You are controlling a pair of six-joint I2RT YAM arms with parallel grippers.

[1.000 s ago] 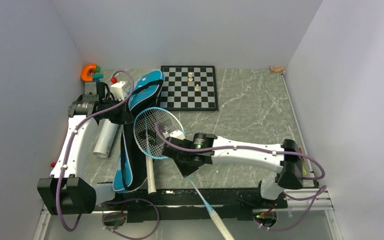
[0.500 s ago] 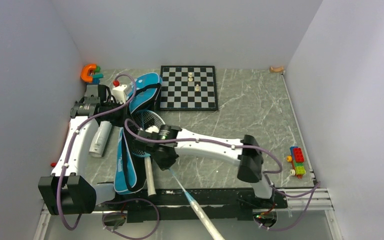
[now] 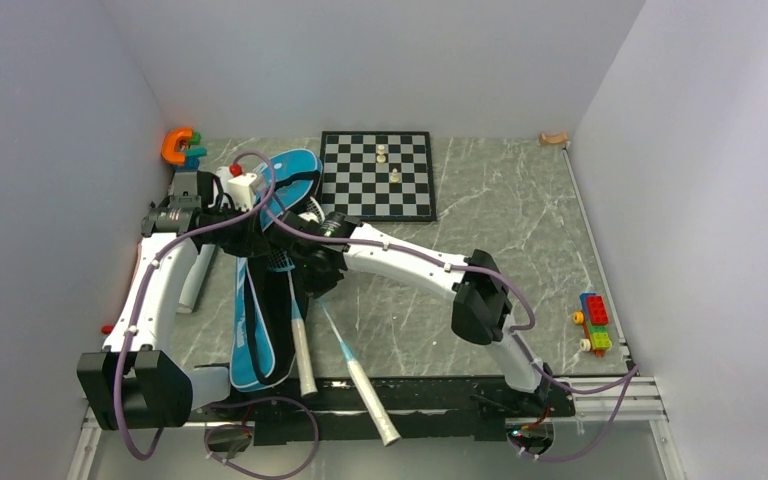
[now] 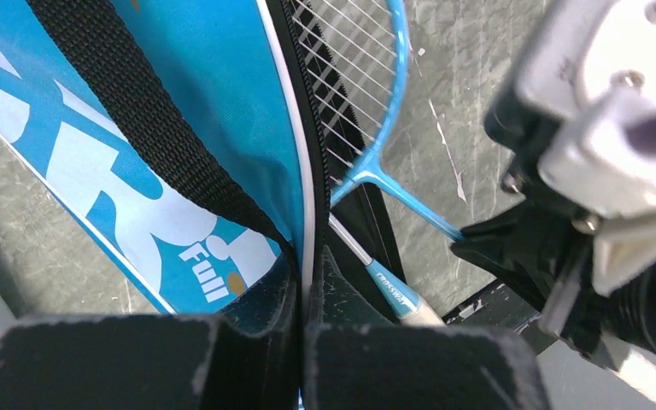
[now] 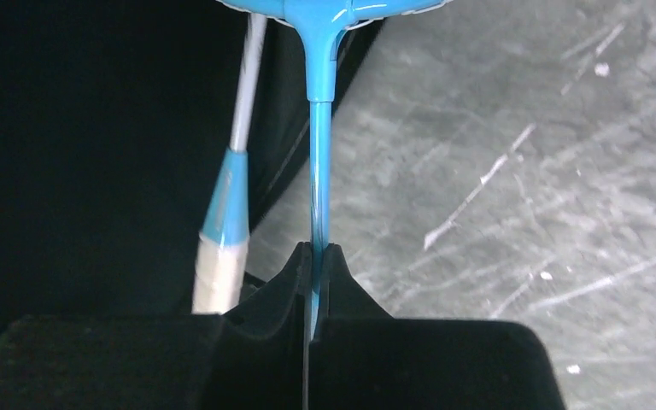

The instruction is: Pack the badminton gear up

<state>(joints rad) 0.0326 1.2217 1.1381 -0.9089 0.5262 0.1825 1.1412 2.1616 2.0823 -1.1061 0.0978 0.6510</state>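
Unzipped blue bag (image 3: 245, 335) lies flat; first racket (image 3: 303, 365) sits head-first inside, white handle protruding; second racket is held in the right gripper.

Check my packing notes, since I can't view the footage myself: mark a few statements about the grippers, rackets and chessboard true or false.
1. The right gripper is shut on a racket's blue shaft. True.
2. The left gripper is open and holds nothing. False: it is shut on the blue bag, at its edge.
3. The chessboard is bare. False: two chess pieces stand on it.
4. The other racket's handle points toward the arms' bases. True.
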